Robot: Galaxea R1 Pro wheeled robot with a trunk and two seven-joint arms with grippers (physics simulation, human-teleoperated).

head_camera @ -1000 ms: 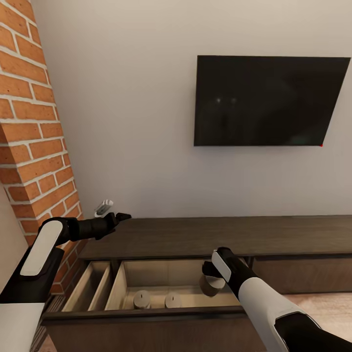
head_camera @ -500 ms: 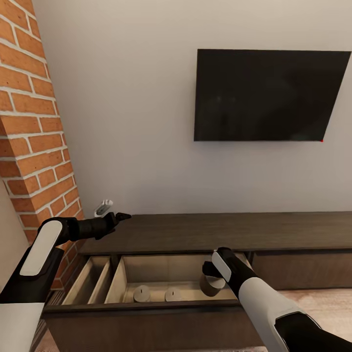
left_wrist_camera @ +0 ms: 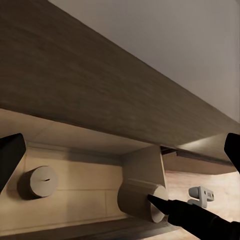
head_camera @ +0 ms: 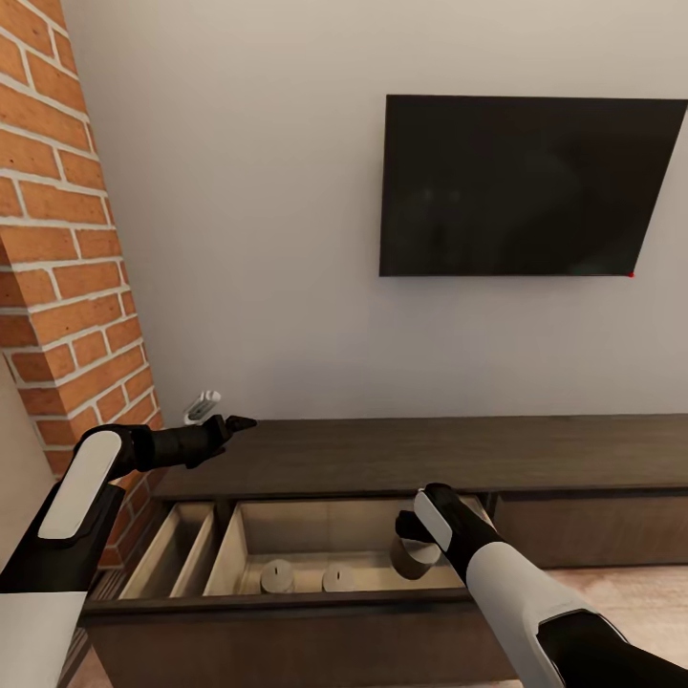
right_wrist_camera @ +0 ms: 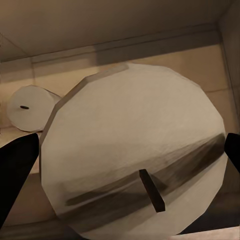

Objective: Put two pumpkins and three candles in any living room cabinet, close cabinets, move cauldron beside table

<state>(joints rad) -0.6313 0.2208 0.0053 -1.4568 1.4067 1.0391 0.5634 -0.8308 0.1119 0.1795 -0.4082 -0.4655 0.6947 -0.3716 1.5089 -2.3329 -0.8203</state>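
The right gripper [head_camera: 413, 547] hangs inside the open drawer [head_camera: 334, 535] of the cabinet [head_camera: 430, 457], near the drawer's right end. In the right wrist view its two dark fingers [right_wrist_camera: 15, 175] stand wide apart at either edge of the frame, with the top face and wick of a candle [right_wrist_camera: 135, 155] between them. The fingers are spread by the candle's width and pressed to its sides, so the candle is held. From the head view this same candle [head_camera: 413, 558] shows just under the wrist, held tilted above the pale drawer floor.

The wrist view also catches a second candle [right_wrist_camera: 27, 107] further along the drawer toward its left end. The head view shows what that close view cuts off: two more candles [head_camera: 277, 576] [head_camera: 337, 577] standing side by side near the drawer's front edge, left of the gripper.

The left gripper [head_camera: 232, 422] hovers above the left end of the cabinet top, its fingers [left_wrist_camera: 10, 155] parted and holding nothing. Its wrist view looks under the cabinet top into the drawer and shows one candle [left_wrist_camera: 39, 182], the candle at the right gripper [left_wrist_camera: 142, 200] and a right fingertip [left_wrist_camera: 165, 206] touching it.

A narrower open drawer [head_camera: 177, 549] lies at the cabinet's left end. A dark television [head_camera: 521, 186] hangs on the wall above, and a brick column [head_camera: 62, 287] rises at the left.
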